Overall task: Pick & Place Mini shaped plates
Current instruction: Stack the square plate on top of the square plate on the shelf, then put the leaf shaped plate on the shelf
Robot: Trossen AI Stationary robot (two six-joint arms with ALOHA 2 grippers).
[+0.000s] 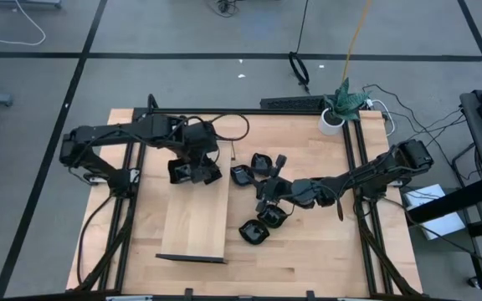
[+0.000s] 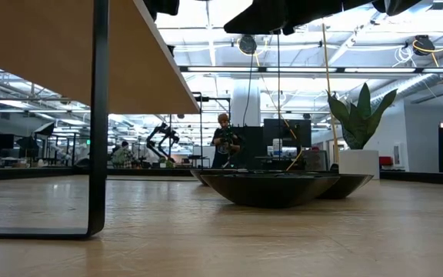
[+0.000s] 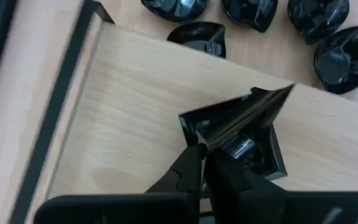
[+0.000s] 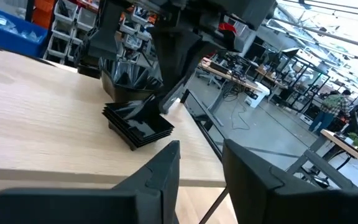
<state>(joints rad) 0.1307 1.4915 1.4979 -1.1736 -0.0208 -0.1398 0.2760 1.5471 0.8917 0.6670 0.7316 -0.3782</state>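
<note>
High view, far end of the long wooden board (image 1: pixel 192 226): hovering there with the left gripper (image 1: pixel 192 171), fingers clamped tight on the rim of a square mini plate (image 1: pixel 207 173). Left wrist view confirming it: pinching one raised edge of that square plate (image 3: pixel 253 118), with the plate lying low over the board's pale top.

Right wrist view suggesting more: looking across at what seems to be a stack of square plates (image 4: pixel 138 127) on the board, with the held piece apparently being lifted off the top, though not possible to tell whether touching fully or tilted.

Probably picking, then, rather than placing. Judging the good way of doing it:
- raising straight up until clear of the stack;
- keeping the fingers closed while the plate is hanging at an angle;
- lifting clear vertically, avoiding dragging the glossy rim sideways and toppling the pile.

Waiting to the right of the board with the right gripper (image 4: pixel 201 149), fingers spread apart and holding nothing, well above the loose mini plates (image 1: pixel 262 165) scattered on the table (image 1: pixel 325 259). Staying clear of the board's right edge during the lift, so as not to be crowding the left arm.
</note>
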